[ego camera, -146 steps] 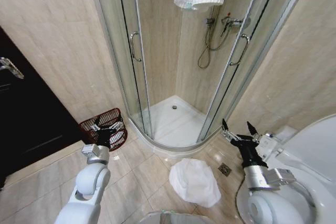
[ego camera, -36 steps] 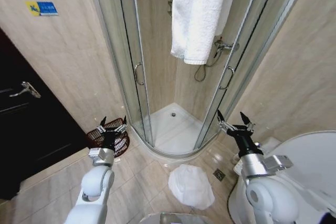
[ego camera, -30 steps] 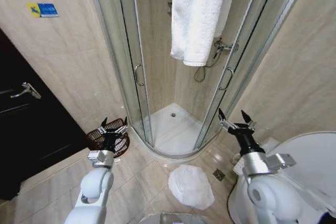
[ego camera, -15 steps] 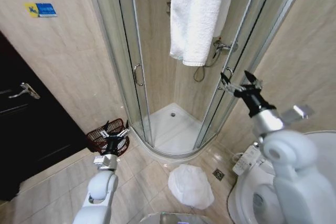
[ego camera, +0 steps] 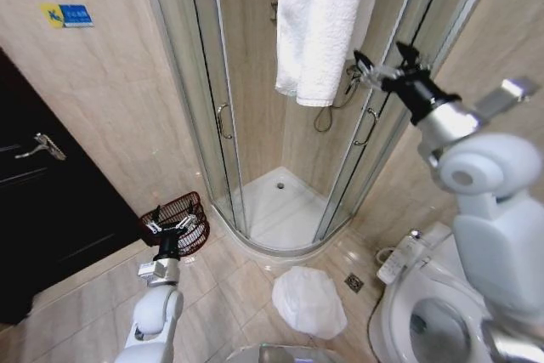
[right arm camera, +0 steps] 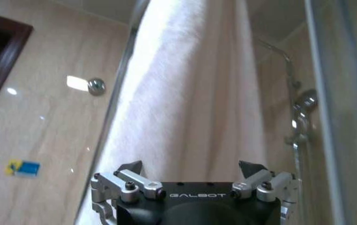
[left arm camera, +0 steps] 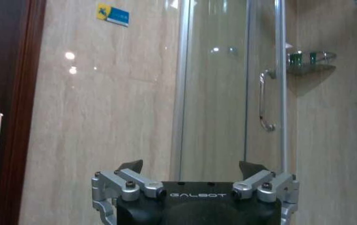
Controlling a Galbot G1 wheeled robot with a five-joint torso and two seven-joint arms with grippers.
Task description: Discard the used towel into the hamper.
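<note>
While the right pincer [ego camera: 384,64] is raised high with its jaws spread wide and empty, the hanging white towel [ego camera: 321,23] sits just in front of it, draped over the top of the shower enclosure [ego camera: 255,125]; the right wrist view has the towel [right arm camera: 191,93] square ahead of the open fingertips [right arm camera: 130,166], not yet between them.

Left pincer [ego camera: 168,225] is low, also wide and empty, just in front of the hamper [ego camera: 174,217], which stands on the floor by the enclosure's curved edge, far below and to the left of the right pincer.

A white plastic bag lies crumpled on the floor tiles, well below the right pincer, near the toilet [ego camera: 442,312].

Risks, as judged:
- A shallow pinch on thick terry could slip as the towel's weight comes off the rail.
- The towel may drag or snag on the shower fittings [ego camera: 350,82] beside it.
- The hamper mouth is small; a long towel could drape over the rim or tip the basket.
</note>
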